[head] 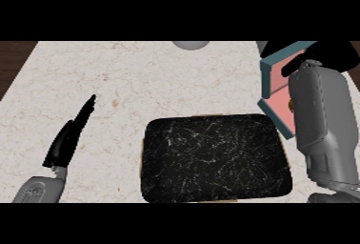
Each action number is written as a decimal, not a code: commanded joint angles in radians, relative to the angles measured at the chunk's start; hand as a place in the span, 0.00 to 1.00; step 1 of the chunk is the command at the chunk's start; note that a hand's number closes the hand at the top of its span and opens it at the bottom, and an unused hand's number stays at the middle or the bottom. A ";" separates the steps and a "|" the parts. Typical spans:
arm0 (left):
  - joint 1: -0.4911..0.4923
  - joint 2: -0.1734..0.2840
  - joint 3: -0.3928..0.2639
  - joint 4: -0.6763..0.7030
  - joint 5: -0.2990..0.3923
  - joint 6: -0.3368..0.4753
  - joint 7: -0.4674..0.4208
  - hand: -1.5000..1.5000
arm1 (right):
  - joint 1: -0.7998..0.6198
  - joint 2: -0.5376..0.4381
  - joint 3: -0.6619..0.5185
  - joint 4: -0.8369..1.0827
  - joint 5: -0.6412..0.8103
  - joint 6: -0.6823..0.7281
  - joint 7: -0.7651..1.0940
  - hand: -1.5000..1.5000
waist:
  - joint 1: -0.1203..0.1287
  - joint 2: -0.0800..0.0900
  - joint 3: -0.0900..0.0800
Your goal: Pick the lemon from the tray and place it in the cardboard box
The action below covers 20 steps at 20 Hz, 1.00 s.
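Right hand (330,55), grip state indeterminate, sits over the box (275,95) at two o'clock of the tray (215,159); a sliver of lemon shows in the box, release onto the rim risks spill.

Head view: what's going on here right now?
The right forearm reaches over the box, a teal-walled one with a pink inside, at the counter's right edge; the right hand is a dark shape above it, and whether it holds anything cannot be told. The black tray in front shows no lemon on it. The left hand rests closed at lower left, fingers straight, above the marble counter.
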 commanded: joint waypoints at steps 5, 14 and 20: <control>-0.014 0.006 0.003 -0.012 0.007 -0.026 0.014 0.50 | 0.051 0.064 0.019 -0.153 -0.029 -0.457 -0.071 0.00 | 0.011 0.002 0.000; -0.029 -0.009 0.020 0.028 -0.019 0.006 -0.008 0.50 | 0.188 0.090 -0.053 -0.347 -0.212 -0.743 -0.194 0.00 | -0.018 -0.004 0.000; -0.047 -0.011 0.042 0.073 0.001 -0.028 -0.028 0.50 | 0.371 0.120 0.020 -0.536 -0.263 -0.832 -0.261 0.00 | -0.018 -0.003 -0.002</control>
